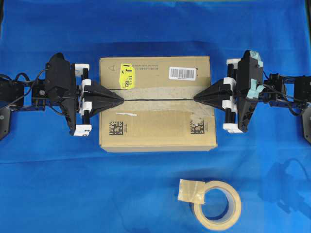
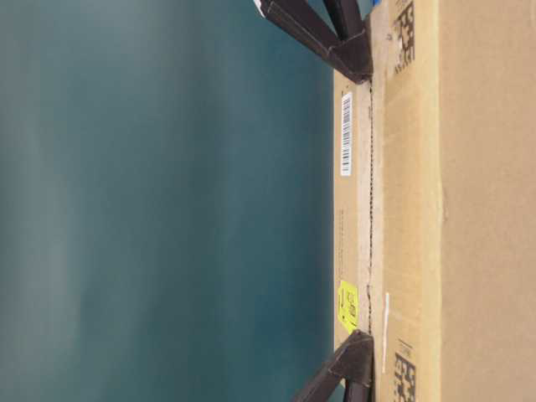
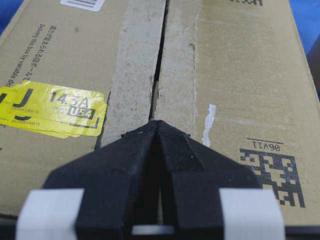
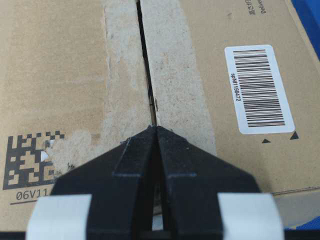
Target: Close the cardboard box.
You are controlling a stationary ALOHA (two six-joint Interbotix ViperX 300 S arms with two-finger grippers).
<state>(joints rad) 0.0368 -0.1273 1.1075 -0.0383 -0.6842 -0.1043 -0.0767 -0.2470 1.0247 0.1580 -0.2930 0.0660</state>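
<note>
Both top flaps of the cardboard box [image 1: 155, 103] lie flat mid-cloth overhead, with the left gripper [image 1: 120, 98] and right gripper [image 1: 196, 98] clenched on nothing at opposite seam ends. Left wrist view: tips together by the yellow sticker [image 3: 52, 109]. Right wrist view: same, near the barcode label [image 4: 258, 89].

We take this for a robotics lab bench: around the cardboard box [image 1: 155, 103] we see only a blue cloth [image 1: 73, 184] draped over the table, two fixed black robot arms flanking the box, and a tape roll [image 1: 217, 205] near it.
</note>
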